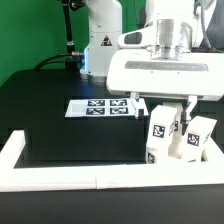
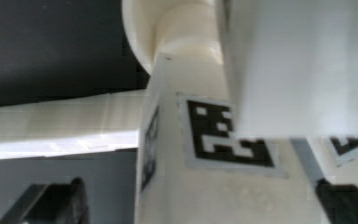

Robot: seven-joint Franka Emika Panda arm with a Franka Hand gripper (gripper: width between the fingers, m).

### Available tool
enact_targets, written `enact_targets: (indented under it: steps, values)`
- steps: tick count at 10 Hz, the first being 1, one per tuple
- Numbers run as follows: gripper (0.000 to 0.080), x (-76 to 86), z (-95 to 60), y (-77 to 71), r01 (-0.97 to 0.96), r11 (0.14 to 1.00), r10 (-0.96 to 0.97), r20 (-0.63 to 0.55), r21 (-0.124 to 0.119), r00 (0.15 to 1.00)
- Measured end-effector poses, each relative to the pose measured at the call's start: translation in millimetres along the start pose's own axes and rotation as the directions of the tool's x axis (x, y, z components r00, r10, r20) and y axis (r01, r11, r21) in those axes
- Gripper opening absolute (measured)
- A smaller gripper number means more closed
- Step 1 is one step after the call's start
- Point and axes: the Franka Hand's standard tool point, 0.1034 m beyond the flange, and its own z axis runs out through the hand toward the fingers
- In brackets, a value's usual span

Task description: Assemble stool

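Observation:
In the exterior view my gripper (image 1: pixel 165 112) hangs over the near right corner, its two dark fingers spread wide. A white stool leg (image 1: pixel 158 130) with a black-and-white tag stands upright between and just below them. A second tagged leg (image 1: pixel 201 132) stands to its right. White plastic (image 1: pixel 178 152) sits low between them; I cannot tell if it is the seat. In the wrist view the tagged leg (image 2: pixel 220 140) fills the space between the fingers (image 2: pixel 51 200) of my gripper (image 2: pixel 197 205). A gap shows on one side of the leg. The third leg is not clearly seen.
The marker board (image 1: pixel 103 105) lies flat on the black table behind the gripper. The long white border rail (image 1: pixel 60 178) runs along the front edge and up the exterior view's left side. It also crosses the wrist view (image 2: pixel 51 125). The robot's base (image 1: pixel 100 40) stands at the back.

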Motion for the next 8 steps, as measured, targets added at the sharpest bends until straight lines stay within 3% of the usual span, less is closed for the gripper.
enact_targets:
  steps: [8]
  values:
    - [0.0649, -0.4, 0.2, 0.2, 0.0, 1.0, 0.0, 0.001, 0.0, 1.0]
